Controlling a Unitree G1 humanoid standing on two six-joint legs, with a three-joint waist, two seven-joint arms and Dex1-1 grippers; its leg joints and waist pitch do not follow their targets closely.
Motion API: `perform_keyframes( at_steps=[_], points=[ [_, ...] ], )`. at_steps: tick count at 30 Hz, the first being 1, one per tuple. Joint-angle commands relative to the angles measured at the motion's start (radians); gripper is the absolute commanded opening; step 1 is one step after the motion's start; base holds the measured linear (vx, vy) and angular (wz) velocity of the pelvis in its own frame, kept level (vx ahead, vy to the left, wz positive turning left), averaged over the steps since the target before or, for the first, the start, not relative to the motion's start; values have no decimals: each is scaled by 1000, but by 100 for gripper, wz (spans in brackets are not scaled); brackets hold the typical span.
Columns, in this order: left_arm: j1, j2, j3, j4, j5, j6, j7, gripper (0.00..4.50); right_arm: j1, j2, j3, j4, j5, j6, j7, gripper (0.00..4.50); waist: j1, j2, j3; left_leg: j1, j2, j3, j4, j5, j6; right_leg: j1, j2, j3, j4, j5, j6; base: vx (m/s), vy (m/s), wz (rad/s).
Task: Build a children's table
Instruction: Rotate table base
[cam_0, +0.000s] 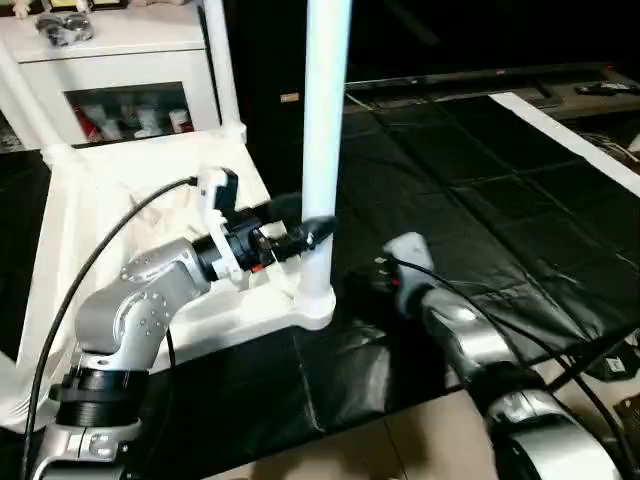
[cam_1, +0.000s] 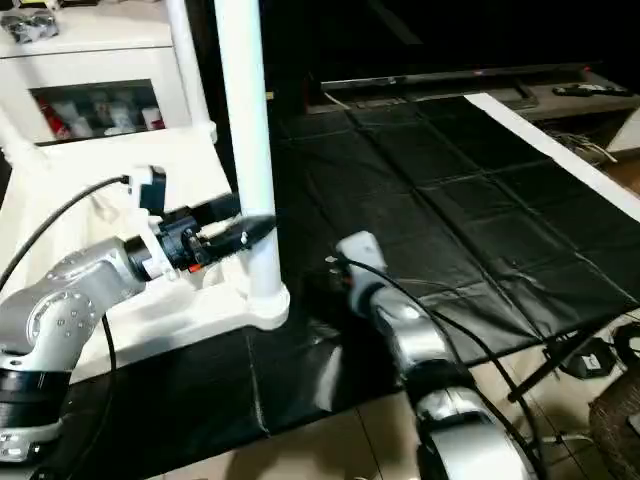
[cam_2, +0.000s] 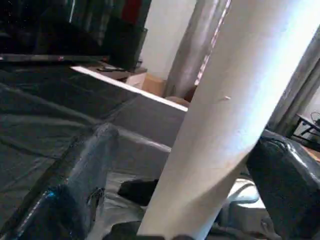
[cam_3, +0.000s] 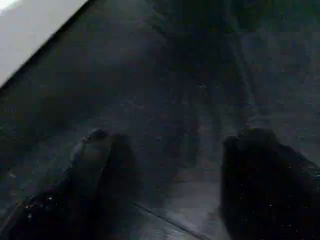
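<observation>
The children's table lies upside down on the black mat, its white ribbed underside (cam_0: 110, 210) facing up. A long white leg (cam_0: 323, 150) stands upright in the near right corner socket (cam_0: 318, 305). Two more legs (cam_0: 222, 60) (cam_0: 22, 95) rise at the far corners. My left gripper (cam_0: 312, 228) is open, its black fingers (cam_2: 60, 200) straddling the lower part of the near leg (cam_2: 220, 125), with a gap on one side. My right gripper (cam_3: 170, 145) hovers open over the bare mat just right of that corner, holding nothing.
A white cabinet (cam_0: 120, 55) with a glass-fronted shelf stands behind the table top. The black mat (cam_0: 480, 190) stretches to the right, edged by a white strip (cam_0: 570, 140). Its near edge meets a tiled floor (cam_0: 380, 440). Cables trail from both forearms.
</observation>
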Motion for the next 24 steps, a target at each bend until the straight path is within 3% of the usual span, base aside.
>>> perform_keyframes(
  at_steps=[1,3,4,5,6,8,9,11,16,18,19,20,21,22,23,24],
  points=[
    [-8,25,12,-1,17,-9,0,450,39,-31,-26,-82,44,9,62,450,6,5,-60,-4,11,5,-68,-199,22,59,-54,50,-74,-260,-165,0,0,0],
    [11,35,6,-22,24,-8,-1,450,64,-46,-29,-155,64,24,101,450,7,7,-61,-3,12,3,-69,-206,24,59,-55,49,-75,-273,-160,0,0,0],
    [36,38,5,-49,36,-11,9,450,93,-60,-27,-235,74,36,126,450,6,13,-58,-6,12,1,-71,-216,21,61,-54,48,-76,-288,-155,0,0,0],
    [42,39,5,-54,39,-12,12,450,99,-62,-26,-252,76,38,131,450,5,7,-58,-8,14,-1,-72,-222,21,63,-54,48,-78,-301,-143,0,0,0],
    [67,29,17,-85,34,-16,30,450,123,-70,-29,-318,88,56,136,450,1,13,-58,-6,12,-1,-71,-220,22,60,-53,47,-77,-311,-145,0,0,0],
    [167,22,37,-183,25,-13,80,450,200,-77,-55,-509,120,77,99,450,1,7,-56,-8,18,0,-73,-217,22,60,-55,50,-79,-306,-138,0,0,0],
    [167,22,37,-183,25,-13,80,450,200,-77,-55,-509,120,77,99,450,3,8,-56,-8,20,-1,-74,-215,23,61,-56,51,-79,-302,-133,0,0,0],
    [229,17,54,-226,46,-18,137,450,248,-75,-74,-621,142,105,69,450,1,6,-55,-1,15,4,-73,-230,28,49,-48,49,-85,-335,-129,0,0,0],
    [326,-30,119,-312,80,-7,293,450,349,-66,-54,-813,131,175,38,450,4,-6,-47,-2,13,1,-77,-279,23,44,-46,46,-100,-452,-64,0,0,0],
    [361,-47,132,-360,70,4,328,450,379,-51,-50,-872,113,199,-4,450,4,-3,-45,-4,11,-1,-79,-286,16,39,-47,45,-107,-494,-35,0,0,0],
    [374,-51,135,-375,69,-3,334,450,395,-45,-46,-898,115,198,-10,450,3,-4,-46,-3,11,-2,-79,-289,16,39,-47,45,-107,-501,-30,0,0,0],
    [392,-51,135,-391,77,-20,344,450,423,-42,-37,-939,117,199,-15,450,4,-18,-44,-7,10,-2,-79,-293,17,39,-47,44,-109,-522,-12,0,0,0],
    [401,-49,133,-397,84,-31,349,450,438,-44,-30,-961,118,199,-15,450,7,-11,-45,-4,11,-3,-79,-292,16,35,-49,46,-111,-527,2,0,0,0],
    [401,-49,133,-397,84,-31,349,450,438,-44,-30,-961,118,199,-15,450,5,-10,-44,-6,11,-4,-80,-294,16,35,-48,45,-112,-527,6,0,0,0],
    [405,-65,137,-368,138,-80,392,450,470,-17,-45,-972,142,140,-24,450,4,-14,-43,-4,8,-4,-80,-302,15,32,-46,43,-116,-538,17,0,0,0],
    [404,-72,138,-358,156,-93,410,450,478,-10,-53,-971,140,118,-34,450,5,-12,-44,-4,9,-4,-81,-307,18,30,-47,44,-119,-536,22,0,0,0]
  ],
)
